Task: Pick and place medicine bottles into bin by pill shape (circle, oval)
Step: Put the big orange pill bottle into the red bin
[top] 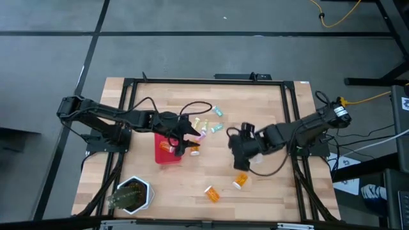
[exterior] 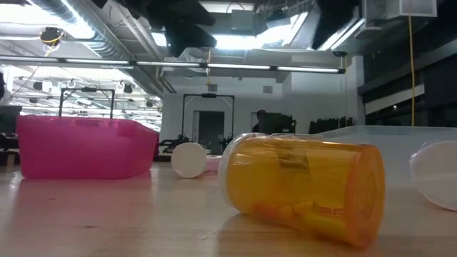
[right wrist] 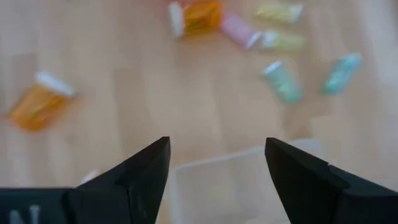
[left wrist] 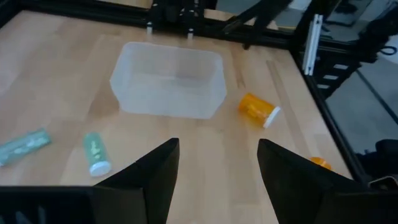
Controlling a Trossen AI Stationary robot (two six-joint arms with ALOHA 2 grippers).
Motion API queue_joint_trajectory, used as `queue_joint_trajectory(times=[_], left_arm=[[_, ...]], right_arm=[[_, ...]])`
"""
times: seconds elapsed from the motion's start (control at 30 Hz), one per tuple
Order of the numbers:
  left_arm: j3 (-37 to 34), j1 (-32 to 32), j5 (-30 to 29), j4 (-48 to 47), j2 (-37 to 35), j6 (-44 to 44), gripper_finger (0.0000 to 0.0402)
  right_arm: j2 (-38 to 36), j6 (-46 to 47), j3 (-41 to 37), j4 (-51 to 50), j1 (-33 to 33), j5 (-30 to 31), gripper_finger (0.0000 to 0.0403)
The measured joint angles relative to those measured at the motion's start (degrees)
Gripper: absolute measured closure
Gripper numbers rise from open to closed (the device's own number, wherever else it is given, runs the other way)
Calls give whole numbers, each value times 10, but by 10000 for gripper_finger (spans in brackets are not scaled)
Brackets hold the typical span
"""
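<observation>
Over mid-table, both my grippers hang spread and empty between bins.
Left gripper point(top: 190, 136) beside pink bin point(top: 167, 156); right gripper point(top: 241, 155) above clear bin point(left wrist: 168, 79); medicine bottles point(right wrist: 283, 82) lie loose, awaiting sorting.

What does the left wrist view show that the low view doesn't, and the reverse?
Only the left wrist view clearly shows the left gripper's jaws, open and empty, and two teal vials lying on the table. Only the low view shows the pink bin and the room behind it. Both show the clear bin and an orange bottle lying on its side.
</observation>
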Motion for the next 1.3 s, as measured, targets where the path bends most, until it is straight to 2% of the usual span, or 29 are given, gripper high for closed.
queue_joint_trajectory(times=[0.17,0.43,0.67,0.83,1.0,1.1,1.3], left_arm=[[0,-33,0,5,0,-3,190],[0,-116,-73,14,0,-18,190],[0,-173,-109,14,0,-33,190],[0,-190,-119,16,0,-33,190],[0,-189,-120,21,0,-33,190],[0,-189,-120,28,0,-33,190],[0,-189,-121,30,0,-23,190]], right_arm=[[0,101,-7,4,65,-13,139],[0,139,-7,118,189,-14,139],[12,179,-7,180,252,-20,139],[65,210,-7,189,264,-72,139],[107,215,-7,162,249,-116,139],[119,200,-7,133,240,-110,139],[135,97,-7,69,235,-43,139]])
